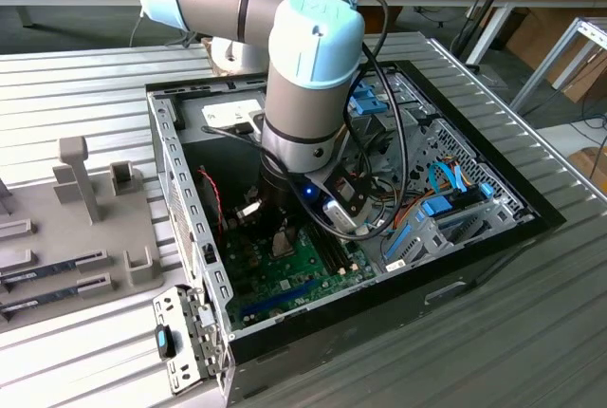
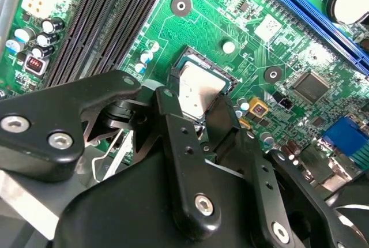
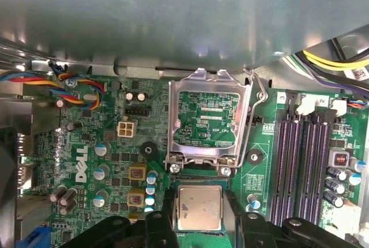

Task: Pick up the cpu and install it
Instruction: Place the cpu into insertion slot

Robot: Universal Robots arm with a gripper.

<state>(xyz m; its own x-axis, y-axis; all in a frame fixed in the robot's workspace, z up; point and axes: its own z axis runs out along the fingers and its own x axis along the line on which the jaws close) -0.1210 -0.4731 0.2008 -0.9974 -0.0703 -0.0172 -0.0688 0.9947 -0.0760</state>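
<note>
- I am watching the arm (image 1: 313,66) reaching down into the open computer case (image 1: 185,190), which is lying on its side on the slatted metal table (image 1: 76,76).
- The gripper (image 3: 199,216) is hanging low over the green motherboard (image 3: 115,161) inside the case.
- Its black fingers (image 2: 173,121) are standing closed to the width of the cpu (image 2: 199,89). In both wrist views they are bearing on two opposite edges of the chip.
- The cpu is lying flat, silver top up, over the socket, just beside the hinge edge of the raised load plate (image 3: 207,81).
- I cannot tell whether the chip is sitting fully in the socket or resting just above it.
- The socket lever (image 3: 260,95) is standing unlatched along one side of the load plate, between the plate and the memory slots (image 3: 302,167).
- At the exterior view's left, a grey tray (image 1: 57,228) is lying on the table beside the case, carrying long dark memory sticks (image 1: 57,270).
</note>
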